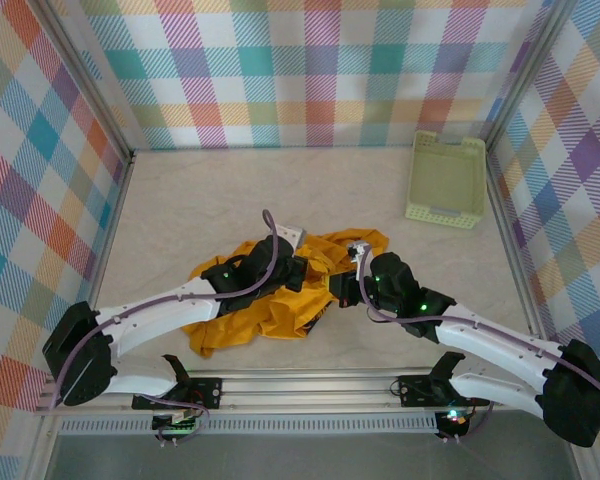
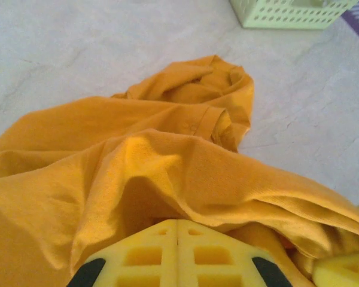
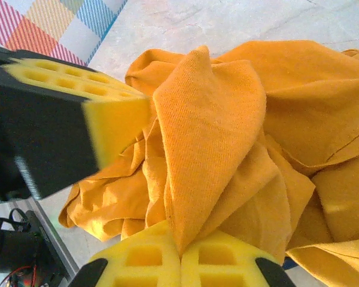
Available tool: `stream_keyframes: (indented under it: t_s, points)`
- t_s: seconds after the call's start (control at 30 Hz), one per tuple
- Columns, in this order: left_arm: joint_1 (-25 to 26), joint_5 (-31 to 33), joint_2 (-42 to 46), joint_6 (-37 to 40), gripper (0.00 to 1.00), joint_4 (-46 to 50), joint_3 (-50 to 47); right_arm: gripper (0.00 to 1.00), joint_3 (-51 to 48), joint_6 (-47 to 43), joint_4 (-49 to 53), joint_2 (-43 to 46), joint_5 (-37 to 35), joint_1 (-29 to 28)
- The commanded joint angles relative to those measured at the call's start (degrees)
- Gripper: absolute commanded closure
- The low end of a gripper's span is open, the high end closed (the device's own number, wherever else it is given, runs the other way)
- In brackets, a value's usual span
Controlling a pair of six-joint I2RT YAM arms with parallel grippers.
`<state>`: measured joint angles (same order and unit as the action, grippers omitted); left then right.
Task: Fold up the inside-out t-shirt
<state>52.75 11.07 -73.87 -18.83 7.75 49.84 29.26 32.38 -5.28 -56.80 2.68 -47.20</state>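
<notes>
Pinching, right gripper (image 3: 180,254): we see its 2 yellow pads pressed together on an upright fold of the t-shirt (image 3: 227,137).
Grip, left gripper (image 2: 178,227): pads closed flush, with a ridge of mustard cloth gathered at their tips; we read it as a pinch.
Shirt position: crumpled on the table (image 1: 180,200), toward the near edge, between the 2 arms, both grippers on its far half.
Far right corner: a pale green basket (image 1: 447,180), well apart from the cloth.
</notes>
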Motion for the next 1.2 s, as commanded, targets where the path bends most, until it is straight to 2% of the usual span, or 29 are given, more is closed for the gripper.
stream_keyframes:
  t_s: [0.0,0.1,0.17,0.27,0.4,0.53,0.6,0.67,0.77,0.9,1.07,1.17]
  points:
    - [0.4,0.4,1.9,-0.8,1.0,0.7,-0.7,1.0,1.6,0.7,0.2,-0.6,-1.1,0.4]
    - [0.4,-2.1,1.0,-0.2,0.97,0.9,-0.5,1.0,1.4,-0.3,-1.8,-0.4,1.6,0.4]
    - [0.5,-3.6,0.2,-0.6,0.75,0.2,-0.7,1.0,0.8,-1.1,-3.6,0.1,3.9,0.3]
    - [0.3,-6.5,-0.5,-2.0,0.6,-1.6,-0.6,1.0,0.0,-2.2,-4.6,0.8,4.9,0.3]
    - [0.2,-9.7,-1.4,-3.6,0.53,-4.2,-0.5,1.0,-0.6,-2.8,-5.5,0.4,6.5,0.3]
    - [0.2,-10.9,-4.8,-3.9,0.51,-4.5,0.8,1.0,-1.0,-3.0,-8.1,-0.7,8.7,-0.3]
    - [0.2,-11.8,-6.5,-4.3,0.52,-5.1,1.4,1.0,-1.1,-3.6,-9.4,-1.0,9.6,-1.1]
    - [0.2,-12.0,-8.0,-5.0,0.57,-5.9,1.9,1.0,-1.0,-4.2,-9.8,-1.4,9.7,-2.0]
    - [0.2,-10.7,-9.1,-5.8,0.72,-6.1,2.7,1.0,-0.9,-4.3,-9.8,-1.7,9.3,-2.3]
    - [0.2,-7.3,-9.2,-6.0,0.98,-4.7,3.6,1.0,-1.7,-4.1,-8.3,-0.7,6.5,-2.3]
    - [0.2,-5.7,-7.2,-5.8,1.0,-3.1,3.1,1.0,-2.2,-3.1,-3.6,1.6,-1.1,-2.0]
    - [0.2,-3.7,-4.8,-5.9,1.0,-2.0,1.9,1.0,-1.8,-2.9,-1.5,1.7,-2.4,-1.1]
